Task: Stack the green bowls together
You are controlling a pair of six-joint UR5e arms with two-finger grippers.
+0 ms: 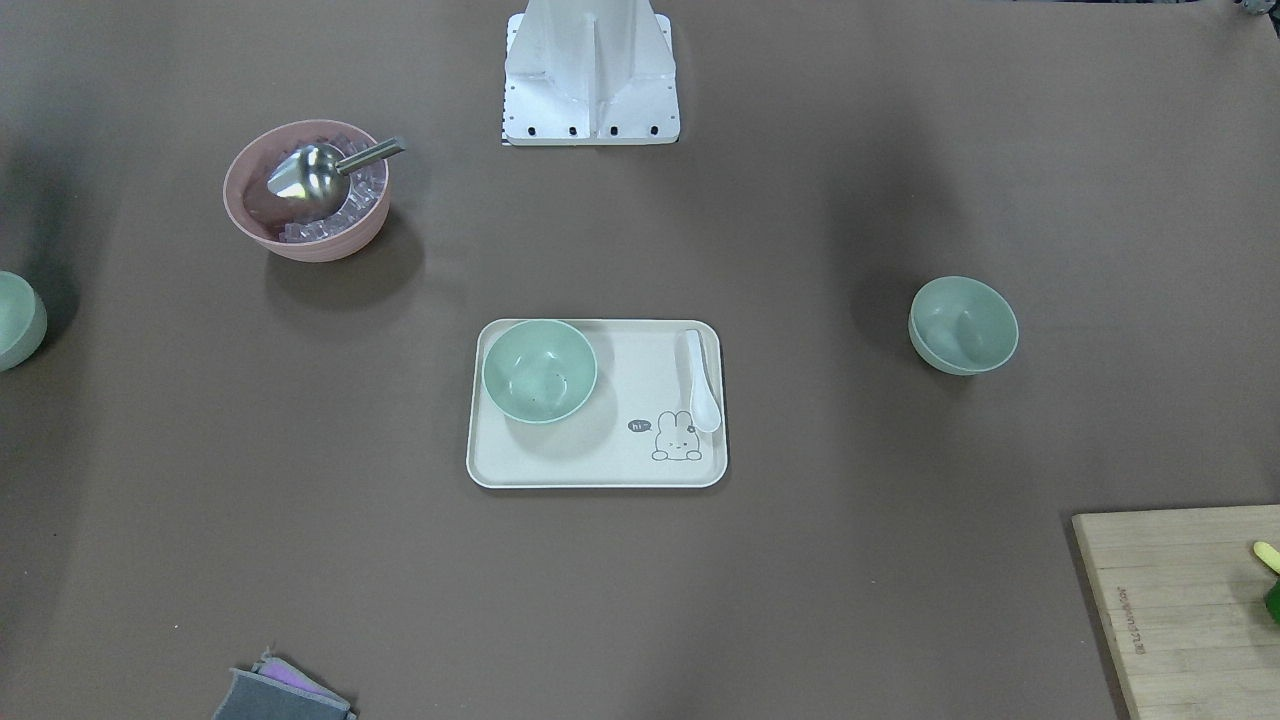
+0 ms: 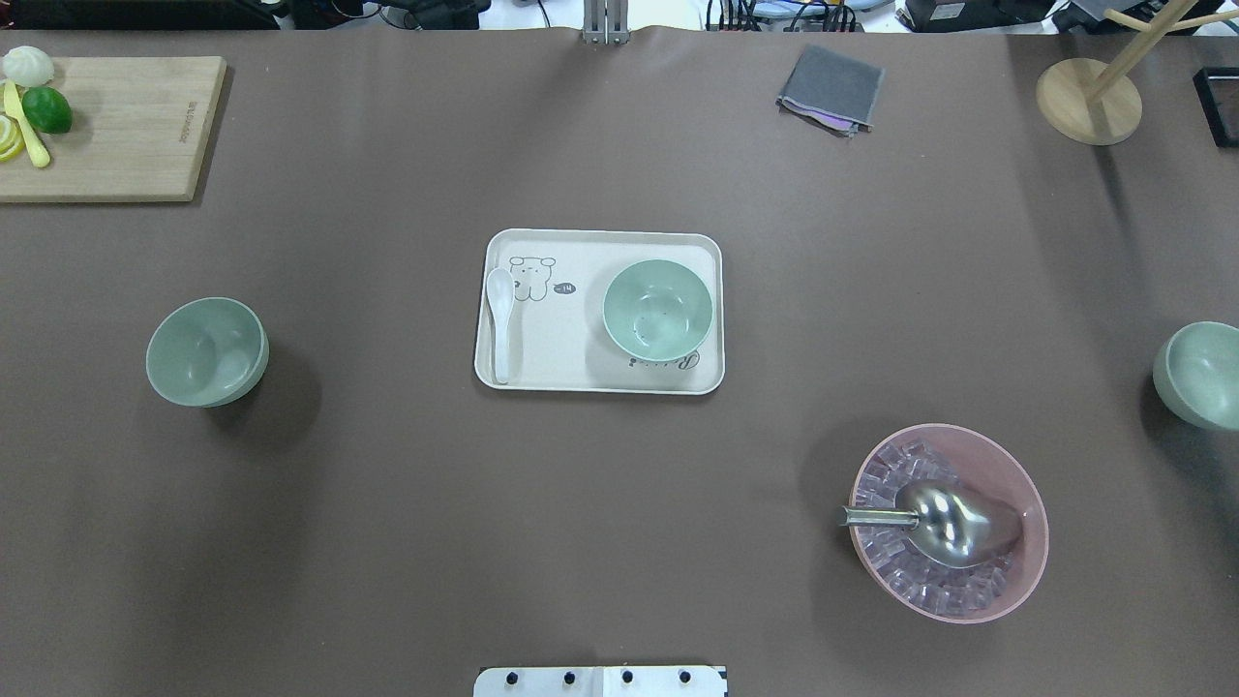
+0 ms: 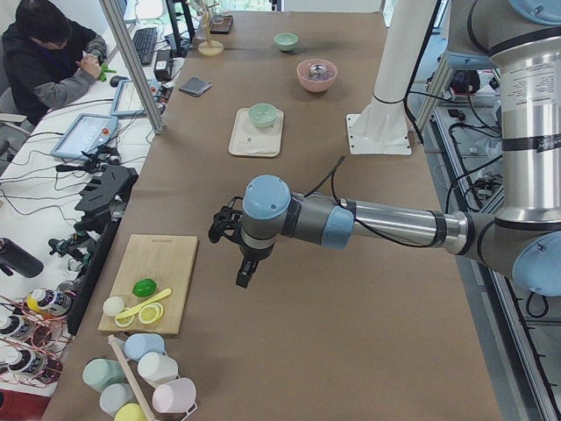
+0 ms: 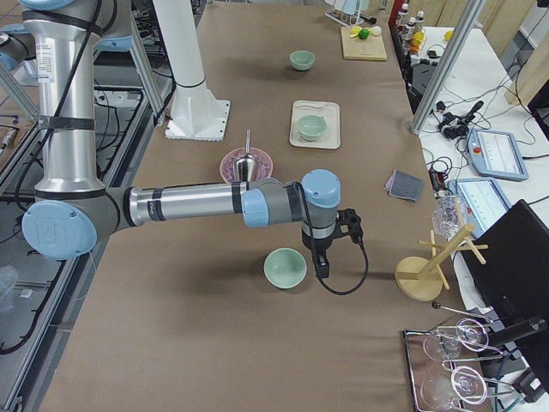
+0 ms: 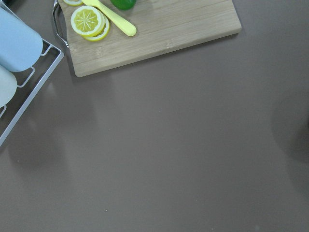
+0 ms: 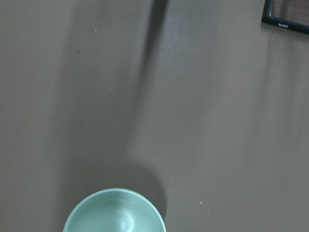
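One green bowl (image 2: 658, 310) (image 1: 540, 371) stands on the cream tray (image 2: 542, 373) (image 1: 600, 465) at mid-table. A second green bowl (image 2: 206, 350) (image 1: 963, 325) rests on the robot's left side. The third green bowl (image 2: 1200, 376) (image 4: 285, 268) (image 6: 115, 215) sits at the right end. My right gripper (image 4: 322, 266) hangs close beside that third bowl. My left gripper (image 3: 247, 270) hovers above the table near the cutting board (image 3: 151, 282). Each gripper shows only in a side view, so I cannot tell whether either is open or shut.
A pink bowl (image 2: 949, 523) holds ice cubes and a metal scoop (image 2: 944, 523). A white spoon (image 2: 499, 329) lies on the tray. There is a grey cloth (image 2: 831, 89), a wooden stand (image 2: 1089, 97), cups in a rack (image 3: 140, 377), and a seated person (image 3: 53, 61) beside the table.
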